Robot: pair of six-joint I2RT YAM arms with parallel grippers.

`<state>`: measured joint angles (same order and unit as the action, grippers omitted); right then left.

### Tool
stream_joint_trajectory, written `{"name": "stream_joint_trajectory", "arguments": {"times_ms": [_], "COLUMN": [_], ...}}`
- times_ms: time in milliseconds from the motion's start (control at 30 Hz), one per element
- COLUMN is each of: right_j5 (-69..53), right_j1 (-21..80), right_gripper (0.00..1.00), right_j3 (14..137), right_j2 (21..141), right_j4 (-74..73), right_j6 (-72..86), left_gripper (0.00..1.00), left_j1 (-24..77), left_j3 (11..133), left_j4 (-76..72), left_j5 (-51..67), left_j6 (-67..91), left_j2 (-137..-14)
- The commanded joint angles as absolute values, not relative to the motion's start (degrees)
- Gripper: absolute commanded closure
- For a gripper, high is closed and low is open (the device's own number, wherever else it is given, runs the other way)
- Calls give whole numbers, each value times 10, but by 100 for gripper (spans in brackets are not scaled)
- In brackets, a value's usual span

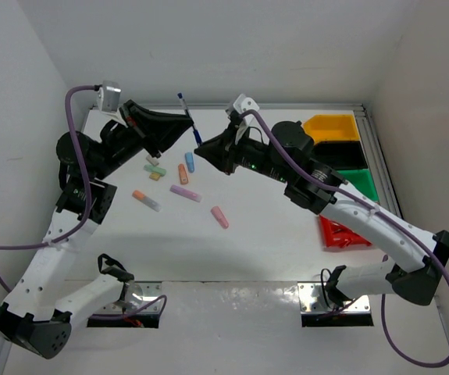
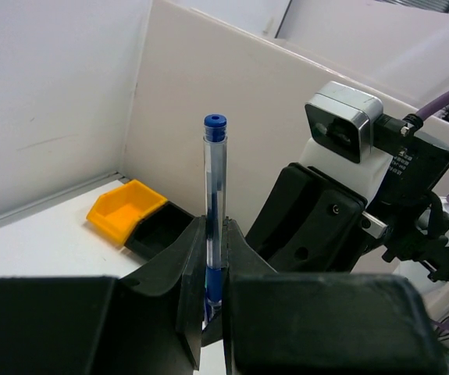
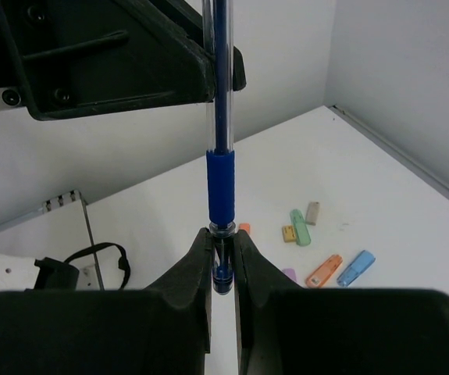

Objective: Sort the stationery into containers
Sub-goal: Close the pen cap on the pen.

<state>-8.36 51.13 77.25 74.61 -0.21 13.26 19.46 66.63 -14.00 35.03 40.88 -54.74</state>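
A thin blue pen (image 1: 187, 117) hangs in the air over the far middle of the table, gripped by both grippers. My left gripper (image 2: 215, 266) is shut on the pen (image 2: 215, 187) near its blue grip, the capped end sticking up. My right gripper (image 3: 222, 258) is shut on the pen (image 3: 222, 180) at its tip end, just below the blue grip sleeve. In the top view the left gripper (image 1: 187, 123) and right gripper (image 1: 200, 146) nearly meet. The yellow (image 1: 311, 123), black (image 1: 347, 155), green (image 1: 361, 184) and red (image 1: 341, 242) containers line the right side.
Short markers lie loose on the table below the pen: blue (image 1: 190, 162), orange (image 1: 183, 173), green (image 1: 155, 166), lilac (image 1: 185, 192), pink (image 1: 219, 216) and an orange-and-lilac one (image 1: 146, 200). White walls enclose the table at the back and on both sides.
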Motion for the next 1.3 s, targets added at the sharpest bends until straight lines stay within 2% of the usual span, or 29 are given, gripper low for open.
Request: {"name": "stream_joint_trajectory", "arguments": {"times_ms": [0,667,767,800,900,1133,1267], "right_j5": [-85,-100,-99,-98,-97,-91,-88], "right_j1": [510,521,521,523,522,520,517], "right_gripper": [100,100,100,100,100,100,100], "right_j3": [818,827,813,810,797,784,776], "right_j2": [751,741,736,734,728,722,717], "right_j4": [54,76,76,76,75,68,68], "right_j6": [115,55,61,66,73,79,84], "left_gripper": [100,100,78,65,48,36,33], "left_j1": [208,197,193,190,178,157,153], "left_j3": [643,661,665,667,691,743,749], "left_j4": [-113,-97,-92,-95,-92,-94,-96], "left_j5": [374,361,352,351,338,341,347], "left_j6": [402,403,395,395,382,362,363], "left_j2": [-532,-555,-551,-550,-557,-574,-573]}}
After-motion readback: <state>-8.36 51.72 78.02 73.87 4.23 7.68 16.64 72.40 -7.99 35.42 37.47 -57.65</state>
